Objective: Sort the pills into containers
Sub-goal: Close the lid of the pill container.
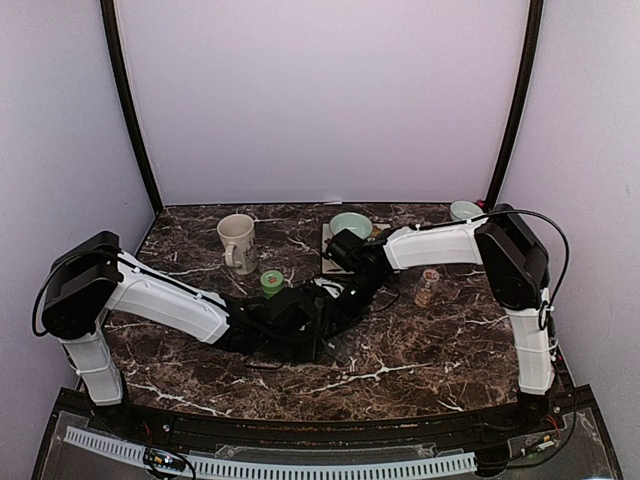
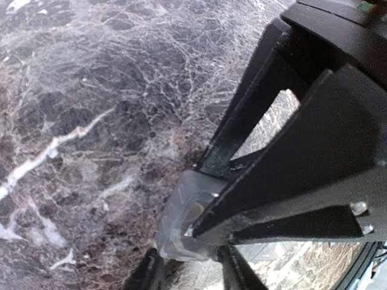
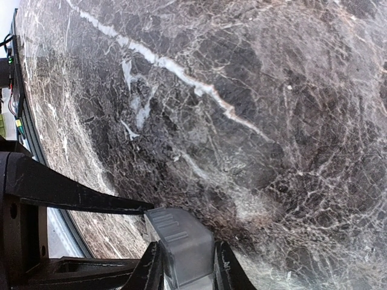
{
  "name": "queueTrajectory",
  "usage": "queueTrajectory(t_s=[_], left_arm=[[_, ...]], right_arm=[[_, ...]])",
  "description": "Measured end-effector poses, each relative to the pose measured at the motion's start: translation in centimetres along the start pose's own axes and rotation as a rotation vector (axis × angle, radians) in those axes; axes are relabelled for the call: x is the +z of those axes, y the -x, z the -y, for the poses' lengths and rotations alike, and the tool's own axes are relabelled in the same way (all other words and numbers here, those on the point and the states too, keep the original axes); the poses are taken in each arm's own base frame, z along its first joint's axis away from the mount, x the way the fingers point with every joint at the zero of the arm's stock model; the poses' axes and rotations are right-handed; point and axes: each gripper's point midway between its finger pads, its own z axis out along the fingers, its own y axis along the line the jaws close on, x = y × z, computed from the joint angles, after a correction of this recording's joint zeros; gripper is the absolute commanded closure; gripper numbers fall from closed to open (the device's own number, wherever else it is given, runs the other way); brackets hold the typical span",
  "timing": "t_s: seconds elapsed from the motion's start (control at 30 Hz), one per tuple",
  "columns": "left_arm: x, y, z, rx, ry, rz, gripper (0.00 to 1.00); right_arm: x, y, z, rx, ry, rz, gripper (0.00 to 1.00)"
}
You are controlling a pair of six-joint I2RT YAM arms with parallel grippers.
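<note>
The containers are a translucent dark grey strip, and the right gripper holds it while the left one opens over the middle of the table. In the left wrist view my left gripper (image 2: 190, 269) is opening around one end of the strip (image 2: 178, 220). The right gripper's black fingers (image 2: 272, 181) reach onto it from the right. In the right wrist view my right gripper (image 3: 186, 269) is shut on a ribbed grey compartment (image 3: 181, 238). From above, the two grippers meet (image 1: 322, 315) and partly hide the strip. No pills can be made out.
A cream mug (image 1: 237, 241) stands at the back left and a pale green bowl (image 1: 351, 224) on a white tray at the back centre. A green-capped bottle (image 1: 272, 283) is near the left arm. A small clear bottle (image 1: 427, 288) and a cup (image 1: 464, 210) are on the right.
</note>
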Motion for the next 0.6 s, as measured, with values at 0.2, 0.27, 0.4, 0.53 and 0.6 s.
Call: queueTrajectory(t_s=[0.2,0.27,0.4,0.53,0.6], left_arm=[[-0.4,0.4,-0.8,0.003,0.014,0.024,0.41],[-0.6,0.5,-1.2,0.003,0.017,0.03,0.38],[-1.0,0.5,-1.8,0.0,0.02,0.038,0.38],[-1.1,0.4,-2.0,-0.004,0.012,0.045,0.38],[-1.3,0.4,-2.2,-0.011,0.005,0.055,0.38]], right_arm=[[0.1,0.0,-0.1,0.014,0.021,-0.005,0.82],[0.2,0.1,-0.2,0.024,0.04,-0.006,0.82],[0.4,0.1,-0.5,0.047,0.081,-0.011,0.84],[0.6,0.1,-0.5,0.07,0.111,-0.018,0.85],[0.6,0.0,-0.5,0.083,0.127,-0.018,0.86]])
